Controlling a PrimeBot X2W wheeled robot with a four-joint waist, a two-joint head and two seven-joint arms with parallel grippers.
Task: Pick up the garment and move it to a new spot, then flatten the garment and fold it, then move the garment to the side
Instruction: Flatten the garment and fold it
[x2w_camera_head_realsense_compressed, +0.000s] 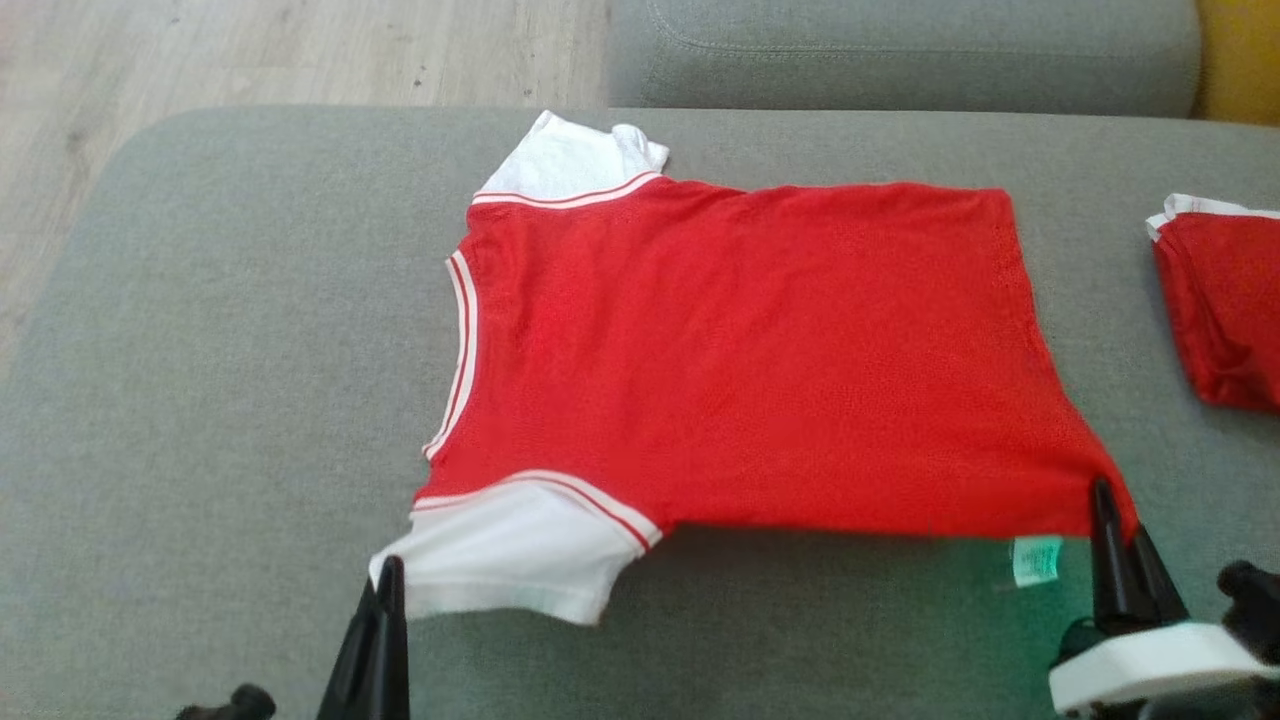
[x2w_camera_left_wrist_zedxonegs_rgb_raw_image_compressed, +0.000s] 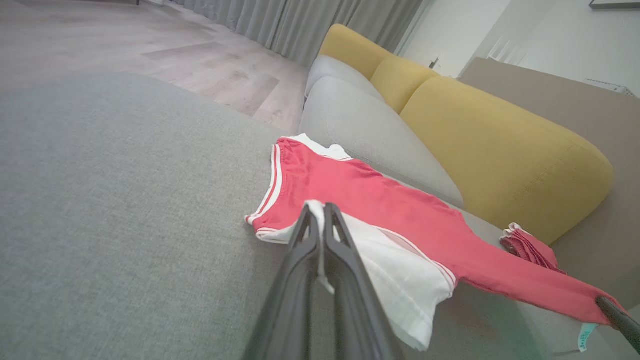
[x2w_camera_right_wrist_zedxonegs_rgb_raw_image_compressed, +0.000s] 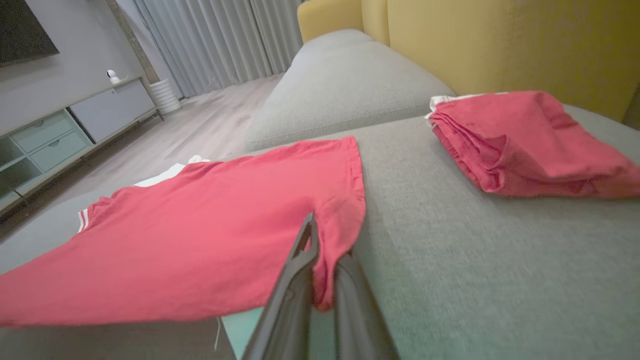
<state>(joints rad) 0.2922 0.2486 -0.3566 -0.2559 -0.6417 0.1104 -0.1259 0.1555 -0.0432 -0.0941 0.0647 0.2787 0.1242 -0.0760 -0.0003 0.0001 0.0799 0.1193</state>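
Fingers of my left gripper are clenched on the outer edge of the near white sleeve. In the left wrist view a thin fold of white cloth is pinched between the two dark fingers. Fingers of my right gripper are clamped on the near hem corner of the red garment, just beside its teal care label.

Garment position: spread wide across the grey cushion, collar end toward my left, hem toward my right. The near edge is held up off the cushion, with a shadow under it.

Hidden or unclear:
- The label print is too small to read.
- The far white sleeve is bunched, so I cannot make out its shape.
- The second red garment, folded and well apart on my right, is cut off by the edge of the head view.
- The right wrist view is fairly sharp near the fingertips, but red cloth bulges between them and hides the contact itself.
- My left gripper body is cut off by the bottom edge.

Pose: both grippers are low at the near side of the cushion with fingers pointing away from me. The left pair leans slightly right. The right pair stands above its pale wrist housing.
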